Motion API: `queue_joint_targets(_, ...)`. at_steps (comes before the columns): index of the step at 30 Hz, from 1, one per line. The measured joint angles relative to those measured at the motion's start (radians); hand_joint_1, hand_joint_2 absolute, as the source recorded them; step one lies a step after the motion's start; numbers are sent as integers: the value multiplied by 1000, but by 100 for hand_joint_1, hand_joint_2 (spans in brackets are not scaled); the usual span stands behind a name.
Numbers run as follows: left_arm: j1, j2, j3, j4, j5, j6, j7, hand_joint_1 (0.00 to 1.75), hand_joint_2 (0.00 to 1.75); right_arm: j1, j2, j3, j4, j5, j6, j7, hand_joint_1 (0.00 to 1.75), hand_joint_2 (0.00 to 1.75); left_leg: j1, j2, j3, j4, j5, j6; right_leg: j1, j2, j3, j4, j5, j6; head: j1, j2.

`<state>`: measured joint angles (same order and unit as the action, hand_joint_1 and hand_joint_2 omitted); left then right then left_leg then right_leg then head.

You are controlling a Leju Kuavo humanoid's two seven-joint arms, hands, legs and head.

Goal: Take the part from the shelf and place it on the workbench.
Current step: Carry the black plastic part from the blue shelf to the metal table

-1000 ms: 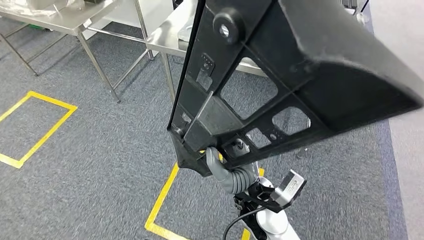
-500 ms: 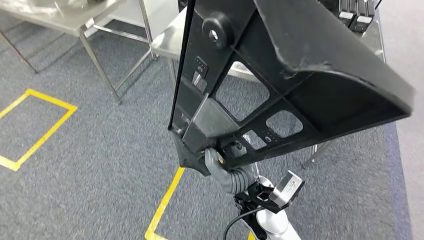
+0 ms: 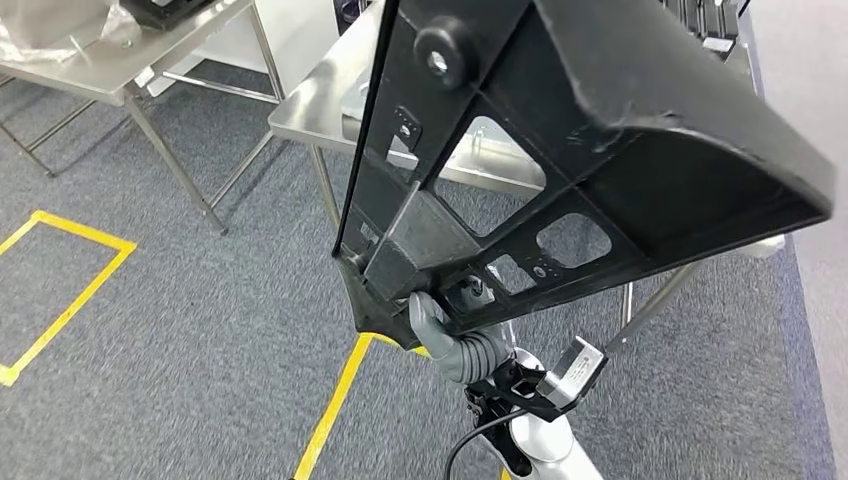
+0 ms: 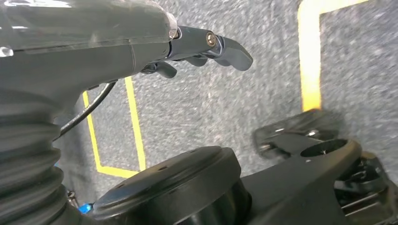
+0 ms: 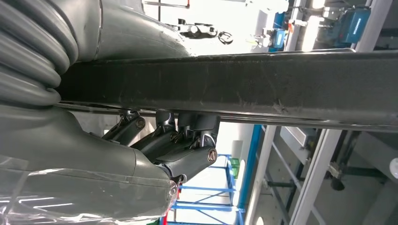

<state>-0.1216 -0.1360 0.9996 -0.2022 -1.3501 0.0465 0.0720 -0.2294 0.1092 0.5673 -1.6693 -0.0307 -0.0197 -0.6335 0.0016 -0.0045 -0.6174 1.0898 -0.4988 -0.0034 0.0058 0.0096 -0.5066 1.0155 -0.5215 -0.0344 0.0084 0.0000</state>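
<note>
A large black moulded part [image 3: 600, 150] with ribs and cut-out windows stands raised in front of me in the head view. My right hand [image 3: 441, 327] grips it at its lower corner from below. In the right wrist view the hand's fingers [image 5: 187, 154] are wrapped around the part's long black edge [image 5: 263, 84]. Behind the part stands the steel workbench [image 3: 318, 108], its surface partly hidden by the part. My left hand [image 4: 187, 47] hangs over the grey carpet with its fingers loosely apart and holds nothing.
A second steel table [image 3: 95, 72] with a black item and plastic wrap stands at the far left. Yellow tape lines [image 3: 335, 405] mark the grey carpet. The workbench's legs [image 3: 325, 190] rise just beyond the part.
The whole picture has shifted: the camera has moved and the workbench now shows nearer and wider behind the part. My right hand still holds the part the same way.
</note>
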Motion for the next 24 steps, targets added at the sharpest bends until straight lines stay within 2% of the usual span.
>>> queue_joint_targets(1, 1, 0, 0, 0, 0, 0, 0, 0, 175, 1, -1, 1, 2, -1, -1, -2, 173, 175, -4, 1, 2, -34, 37, 6, 0, 1, 7, 0, -9, 5, 0, 0)
queue_joint_targets(2, 1, 0, 0, 0, 0, 0, -1, 0, 175, 2, -3, 2, 3, -1, -2, -3, 173, 175, -7, 1, 1, -51, 54, 11, 0, 1, 11, 0, -16, 12, 0, 0)
queue_joint_targets(5, 0, -1, 1, 0, -5, 0, 0, 0, 175, 1, -6, 4, 3, -1, -3, -5, 173, 175, -4, -1, 27, -73, 47, 28, 1, 0, 17, 13, -21, 28, 0, 0)
queue_joint_targets(6, 1, -2, 1, 0, -7, 0, 2, 0, 175, -1, -7, 4, 2, -1, -4, -5, 173, 175, -1, -2, 42, -84, 46, 33, 1, -1, 4, 40, -21, 32, 1, 0)
queue_joint_targets(7, 3, -3, 1, 0, -8, 0, 3, 0, 175, -3, -7, 4, 0, -1, -4, -6, 173, 175, 2, -1, 58, -95, 43, 36, -1, -2, -21, 85, -27, 38, 2, 0)
queue_joint_targets(9, 6, -3, 1, 0, -9, 0, 6, 0, 175, -3, -8, 4, 0, -1, -4, -6, 173, 175, 4, -1, 81, -108, 33, 40, -9, -3, -105, 202, -61, 49, 4, 0)
queue_joint_targets(10, 8, -3, 1, 0, -9, 0, 7, 0, 175, -3, -9, 4, 0, 0, -4, -5, 173, 175, 5, -2, 91, -111, 25, 39, -13, -4, -147, 245, -81, 54, 4, 0)
queue_joint_targets(11, 10, -3, 1, 0, -9, 0, 8, 0, 175, -2, -10, 4, 0, 0, -4, -5, 173, 175, 7, -3, 104, -112, 14, 37, -17, -4, -179, 264, -89, 59, 4, 0)
queue_joint_targets(12, 12, -3, 1, 0, -10, 0, 8, 0, 175, -2, -10, 4, 0, 0, -4, -5, 173, 175, 9, -5, 119, -112, 2, 34, -20, -4, -195, 250, -77, 63, 4, 0)
queue_joint_targets(13, 14, -4, 1, 0, -10, 0, 9, 0, 175, -2, -11, 4, -1, 0, -4, -5, 173, 175, 11, -6, 138, -112, -11, 31, -24, -5, -197, 209, -41, 66, 4, 0)
queue_joint_targets(14, 16, -4, 1, 0, -11, 0, 10, 0, 175, -2, -12, 4, -1, 0, -4, -5, 173, 175, 12, -7, 154, -112, -25, 26, -26, -6, -191, 148, 18, 67, 5, 0)
queue_joint_targets(15, 17, -4, 1, 0, -13, 0, 11, 0, 175, -1, -13, 4, -1, 0, -4, -5, 173, 175, 13, -7, 169, -109, -40, 20, -26, -9, -185, 91, 73, 66, 4, 0)
queue_joint_targets(16, 18, -4, 0, 0, -14, 0, 12, 0, 175, 0, -14, 4, -1, 0, -4, -5, 173, 175, 12, -7, 179, -108, -54, 14, -24, -10, -180, 51, 111, 60, 4, 0)
queue_joint_targets(17, 18, -4, 0, 0, -15, 0, 13, 0, 175, 1, -16, 4, -2, 0, -4, -4, 173, 175, 12, -6, 187, -110, -65, 6, -21, -11, -177, 31, 132, 53, 4, 0)
queue_joint_targets(19, 16, -3, 0, 0, -16, 0, 14, 0, 175, 0, -16, 5, -5, 0, -4, -3, 173, 175, 12, -5, 201, -106, -71, -8, -16, -6, -166, 26, 122, 33, 4, 0)
queue_joint_targets(21, 14, -3, -1, 0, -17, 0, 14, 0, 175, -3, -14, 5, -10, 0, -4, -3, 173, 175, 14, -3, 195, -60, -68, -15, -18, -4, -143, 17, 111, 15, 3, 0)
queue_joint_targets(22, 12, -3, -1, 0, -17, 0, 14, 0, 175, -4, -14, 5, -12, 0, -4, -4, 173, 175, 15, -3, 171, -13, -76, -18, -18, -5, -131, 15, 105, 8, 2, 0)
queue_joint_targets(24, 8, -2, 0, 0, -15, 0, 13, 0, 175, -4, -14, 5, -13, 0, -3, -4, 173, 175, 14, -2, 91, 112, -119, -21, -16, -5, -112, 12, 89, 0, 0, 0)
